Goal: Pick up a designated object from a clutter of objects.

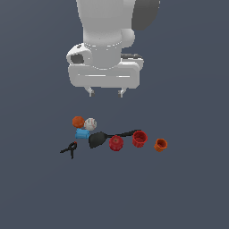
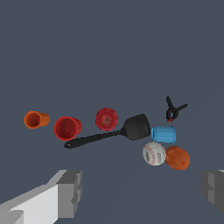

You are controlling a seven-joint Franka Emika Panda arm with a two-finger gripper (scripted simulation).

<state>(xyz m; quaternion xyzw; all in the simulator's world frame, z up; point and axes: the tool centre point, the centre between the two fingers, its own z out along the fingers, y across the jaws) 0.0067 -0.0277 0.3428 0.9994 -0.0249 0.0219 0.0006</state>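
Observation:
The orange-brown ball (image 1: 78, 121) lies on the grey floor at the exterior view's left end of the clutter, touching the white ball with red marks (image 1: 90, 124); it also shows in the wrist view (image 2: 177, 158). My gripper (image 1: 105, 93) hangs open and empty well above the clutter, a little toward the exterior view's right of the ball. In the wrist view its two fingers (image 2: 70, 188) stand wide apart with nothing between them.
Beside the balls lie a blue cylinder (image 1: 82, 133), a black spatula (image 1: 99, 138), a black clamp (image 1: 69, 149), a red cup, a red apple and a small orange cup (image 1: 160, 145).

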